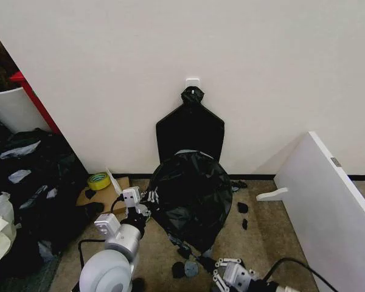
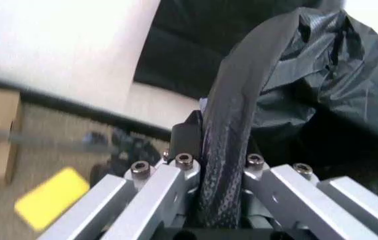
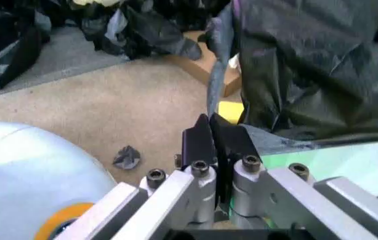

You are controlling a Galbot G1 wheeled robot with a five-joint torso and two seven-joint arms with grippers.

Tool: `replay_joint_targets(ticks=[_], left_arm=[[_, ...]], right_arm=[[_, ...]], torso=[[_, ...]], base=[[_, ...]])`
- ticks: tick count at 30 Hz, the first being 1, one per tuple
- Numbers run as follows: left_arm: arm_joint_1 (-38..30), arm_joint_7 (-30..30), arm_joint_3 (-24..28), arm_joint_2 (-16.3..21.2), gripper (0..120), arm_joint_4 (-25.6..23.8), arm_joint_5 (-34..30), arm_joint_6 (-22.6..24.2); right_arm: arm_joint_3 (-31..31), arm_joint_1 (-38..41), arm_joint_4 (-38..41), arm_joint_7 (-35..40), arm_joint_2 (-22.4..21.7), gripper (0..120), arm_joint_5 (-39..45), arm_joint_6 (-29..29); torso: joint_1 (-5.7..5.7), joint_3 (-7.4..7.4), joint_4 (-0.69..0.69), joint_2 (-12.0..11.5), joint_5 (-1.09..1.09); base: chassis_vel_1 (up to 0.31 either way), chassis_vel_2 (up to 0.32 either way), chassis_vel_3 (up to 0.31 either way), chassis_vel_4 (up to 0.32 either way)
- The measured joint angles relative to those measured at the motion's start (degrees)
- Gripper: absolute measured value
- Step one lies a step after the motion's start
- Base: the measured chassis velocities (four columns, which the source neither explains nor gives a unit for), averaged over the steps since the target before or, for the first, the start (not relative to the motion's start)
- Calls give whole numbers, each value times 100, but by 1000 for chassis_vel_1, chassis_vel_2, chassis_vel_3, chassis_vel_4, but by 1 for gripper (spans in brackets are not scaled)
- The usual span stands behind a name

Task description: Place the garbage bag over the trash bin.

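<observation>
The garbage bag [image 1: 190, 193] is glossy, crinkled black plastic draped over the trash bin by the wall, hiding nearly all of it in the head view. My left gripper [image 1: 147, 198] is at the bag's left edge. In the left wrist view the left gripper [image 2: 219, 146] is shut on a thick fold of the bag [image 2: 309, 75]. My right gripper [image 1: 228, 269] is raised above the floor in front of the bag. Its fingers [image 3: 199, 142] are shut on a thin strip of the bag [image 3: 309, 65], beside the bin's pale green base [image 3: 349, 160].
A flat black fan-shaped bundle [image 1: 190, 126] hangs from a hook on the wall behind. A heap of dark bags [image 1: 30, 182] fills the left side, with cardboard and a yellow tape roll [image 1: 98, 180] beside it. A white board [image 1: 328, 201] slants at the right. Black scraps [image 1: 243, 208] dot the carpet.
</observation>
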Motion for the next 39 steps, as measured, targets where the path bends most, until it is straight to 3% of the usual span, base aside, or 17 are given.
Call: replay_joint_targets(ticks=[12,25,39], left_arm=[[-80,-449,41,39,4,-247,-737,332],[22,-322,46,11,4,-290,-600,352],[-209,-319,-38,-18,4,13,-437,151]], right_arm=[[-175,466,-897,147,541,0,-104,118],[-227,541,-1254,209,773,0,-108,271],[51,118,-979,282,745,49,-25,916]], torso=[[0,0,0,0,0],[0,0,0,0,0],[0,0,0,0,0]], base=[[0,0,0,0],[0,0,0,0],[0,0,0,0]])
